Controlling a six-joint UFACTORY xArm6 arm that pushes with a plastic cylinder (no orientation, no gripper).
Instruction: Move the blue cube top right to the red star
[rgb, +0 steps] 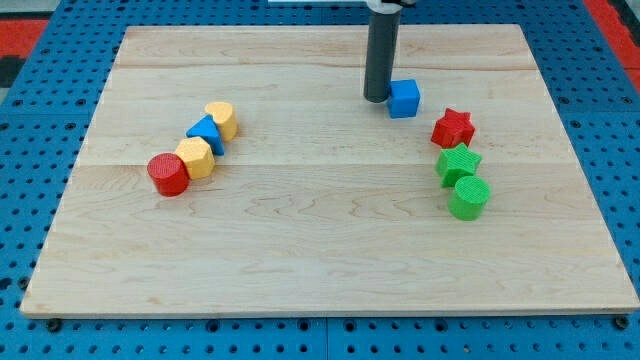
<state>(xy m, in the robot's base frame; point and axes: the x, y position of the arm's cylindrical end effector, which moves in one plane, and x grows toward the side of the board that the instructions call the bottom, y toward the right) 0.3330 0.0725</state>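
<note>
The blue cube (404, 98) sits on the wooden board in the upper middle-right. My tip (377, 99) is right against the cube's left side. The red star (453, 128) lies below and to the right of the cube, with a small gap between them.
A green star (459, 162) and a green cylinder (469, 197) sit just below the red star. At the view's left is a cluster: a yellow heart (221, 119), a blue triangle (205, 132), a yellow hexagon (195, 157) and a red cylinder (168, 174). The board (320, 250) rests on a blue pegboard.
</note>
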